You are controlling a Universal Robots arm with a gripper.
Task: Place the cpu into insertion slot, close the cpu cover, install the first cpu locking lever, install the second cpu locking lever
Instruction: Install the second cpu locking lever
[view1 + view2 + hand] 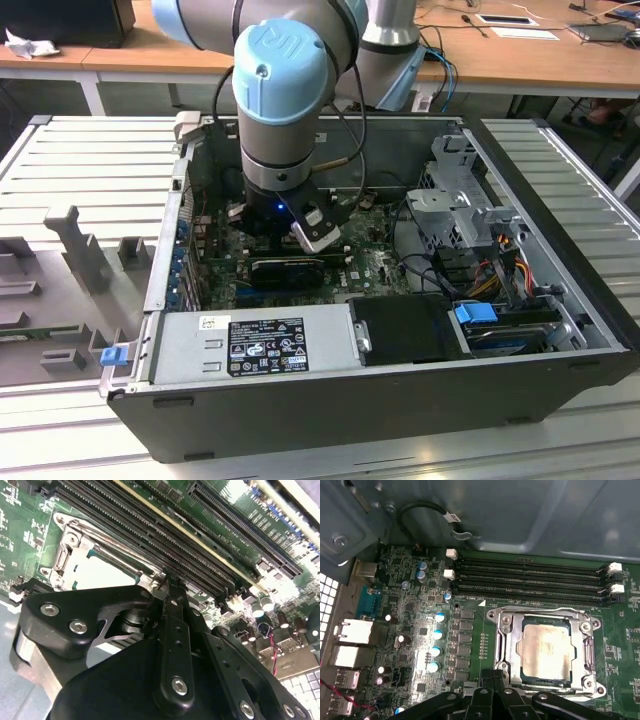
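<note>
The cpu (pixel 545 646) lies flat in the insertion slot (pixel 591 626) of the green motherboard, its pale metal top showing through the cut-out. The cpu cover (pixel 511 645) is folded down flat over it and frames the chip. From the other side, in the second wrist view, the chip (pixel 100 572) and the frame (pixel 70 542) also show. My gripper (pixel 492 680) is shut, its black fingertips (pixel 167 582) pressed together at the socket's edge next to the memory slots. In the exterior view the arm (pixel 280 100) reaches straight down into the open computer case.
Long black memory slots (pixel 530 577) run beside the socket. Blue-topped capacitors (pixel 437 635) and rear ports (pixel 350 640) stand on its other side. The grey case wall (pixel 520 510) rises behind. A power supply (pixel 260 345), black card (pixel 285 268), drive cage (pixel 460 200) and cables crowd the case.
</note>
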